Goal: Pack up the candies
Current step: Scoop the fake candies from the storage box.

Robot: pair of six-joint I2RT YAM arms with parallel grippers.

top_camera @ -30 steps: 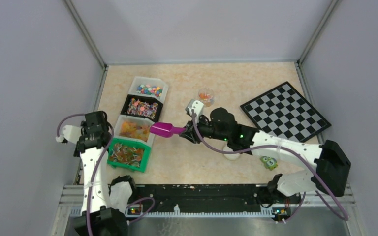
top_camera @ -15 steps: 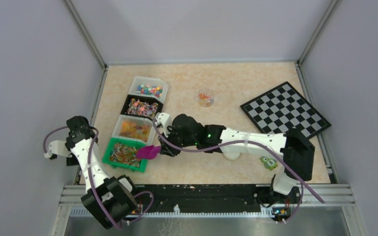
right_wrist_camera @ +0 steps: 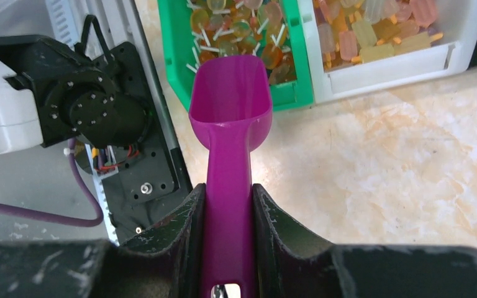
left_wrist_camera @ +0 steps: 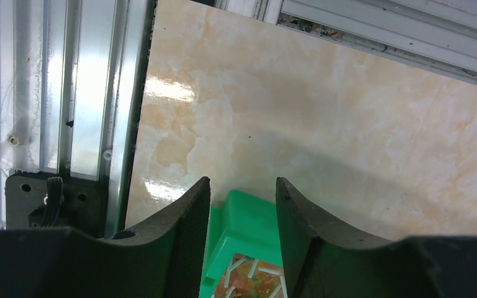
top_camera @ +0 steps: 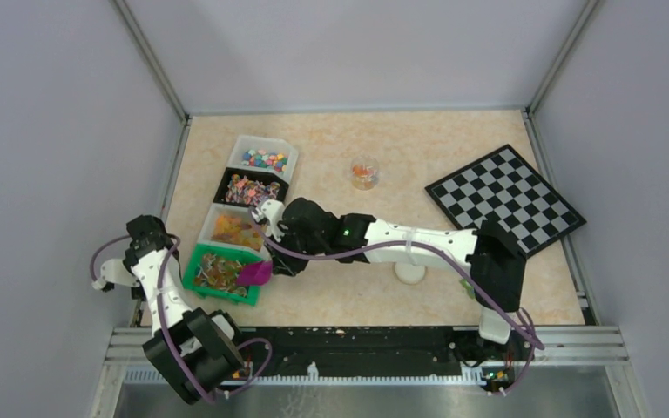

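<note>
Candies — tiny, multicoloured pieces — in a pale bin

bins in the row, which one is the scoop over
The green bin at the row's near end, closest to the arm bases. The scoop hangs over its edge and reaches none of the other three.

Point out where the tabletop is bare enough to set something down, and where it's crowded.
Bare tabletop runs along the far edge, behind the cup and checkerboard. Another free patch lies at the front, between the green bin and the cream lid. Crowded: the left side, with the bin row, scoop and right claw.
</note>
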